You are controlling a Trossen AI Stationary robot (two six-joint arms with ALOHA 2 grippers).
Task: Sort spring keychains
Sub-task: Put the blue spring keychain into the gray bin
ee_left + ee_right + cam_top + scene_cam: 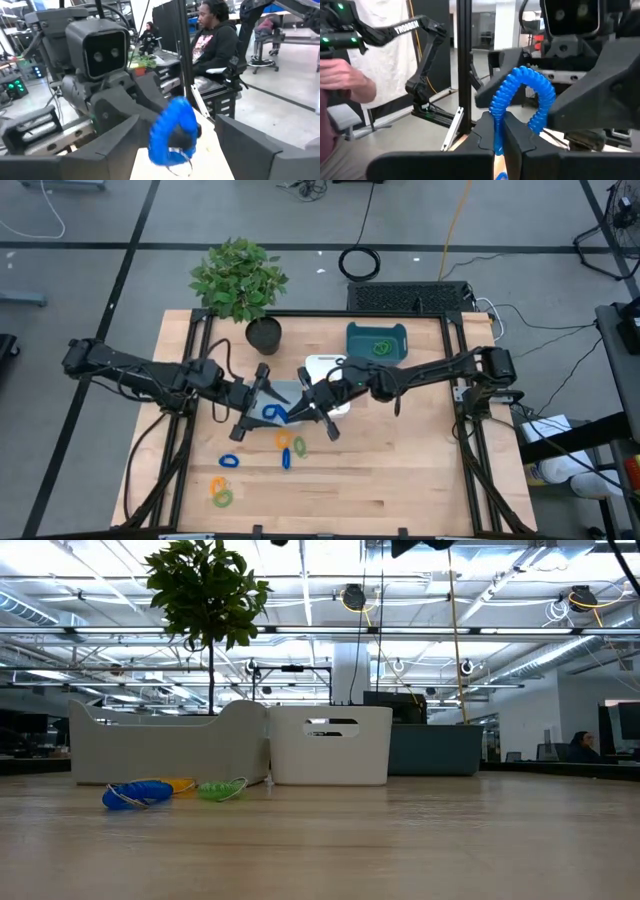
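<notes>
Above mid-table, the right hand [500,131] pinches one blue keychain [522,102] between the left hand's [172,150] spread fingers.

Loose spring keychains [283,448] on table [400,470] before the two grippers (trays [376,342] behind)

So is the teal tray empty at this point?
No: the high view shows a green keychain already lying inside the teal tray.
</notes>
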